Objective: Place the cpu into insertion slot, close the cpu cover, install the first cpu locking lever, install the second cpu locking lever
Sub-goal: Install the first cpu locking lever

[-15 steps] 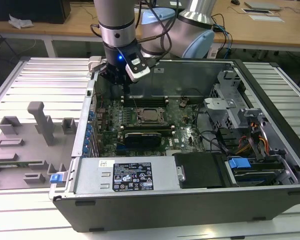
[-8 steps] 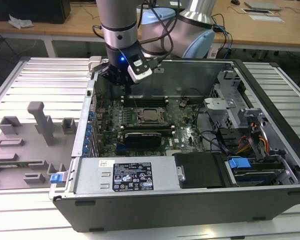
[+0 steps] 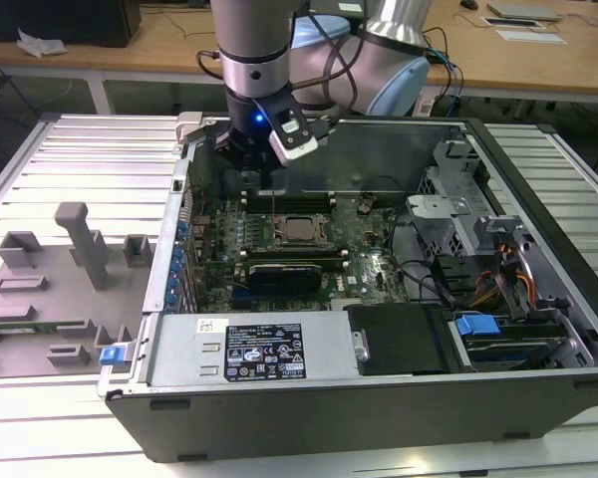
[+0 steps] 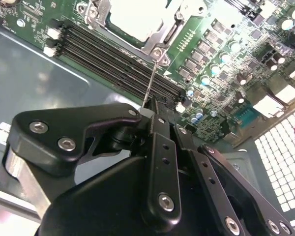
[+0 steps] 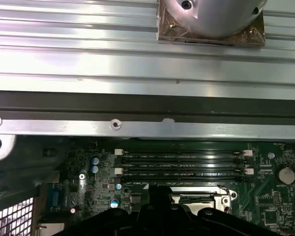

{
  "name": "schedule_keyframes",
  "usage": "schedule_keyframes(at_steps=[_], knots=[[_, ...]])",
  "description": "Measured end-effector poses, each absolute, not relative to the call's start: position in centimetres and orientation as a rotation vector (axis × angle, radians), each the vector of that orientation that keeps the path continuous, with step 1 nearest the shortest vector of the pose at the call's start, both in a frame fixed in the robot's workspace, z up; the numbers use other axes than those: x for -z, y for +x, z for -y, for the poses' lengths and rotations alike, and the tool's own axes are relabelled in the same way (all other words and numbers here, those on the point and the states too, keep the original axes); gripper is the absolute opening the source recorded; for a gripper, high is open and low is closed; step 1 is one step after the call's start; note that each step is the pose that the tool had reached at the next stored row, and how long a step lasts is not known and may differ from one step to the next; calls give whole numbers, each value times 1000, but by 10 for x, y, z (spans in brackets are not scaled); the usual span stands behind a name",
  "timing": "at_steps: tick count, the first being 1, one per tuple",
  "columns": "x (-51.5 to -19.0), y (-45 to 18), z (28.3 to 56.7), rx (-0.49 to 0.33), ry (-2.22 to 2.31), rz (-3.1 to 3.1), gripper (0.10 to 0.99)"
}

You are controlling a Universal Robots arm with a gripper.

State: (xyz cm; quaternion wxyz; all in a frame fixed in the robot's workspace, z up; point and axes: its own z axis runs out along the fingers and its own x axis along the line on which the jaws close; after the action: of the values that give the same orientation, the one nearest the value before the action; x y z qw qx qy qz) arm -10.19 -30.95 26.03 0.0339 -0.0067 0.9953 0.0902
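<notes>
Gripper (image 4: 149, 104) pinched shut on a thin metal locking lever (image 4: 151, 81), poised above the memory slots (image 4: 113, 51) inside an open computer case (image 3: 379, 398). From the fingertips the lever runs across the memory slots to a corner of the cpu cover (image 4: 163, 35). The cpu (image 4: 135, 17), its pale top showing through the cover's window, sits in the insertion slot (image 3: 301, 243) just beside the memory slots, with the cover lying flat over it.
</notes>
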Motion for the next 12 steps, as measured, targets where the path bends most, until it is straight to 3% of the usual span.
schedule_keyframes(at_steps=[12], knots=[[-260, -72, 310, -280, -18, -3082, 106]])
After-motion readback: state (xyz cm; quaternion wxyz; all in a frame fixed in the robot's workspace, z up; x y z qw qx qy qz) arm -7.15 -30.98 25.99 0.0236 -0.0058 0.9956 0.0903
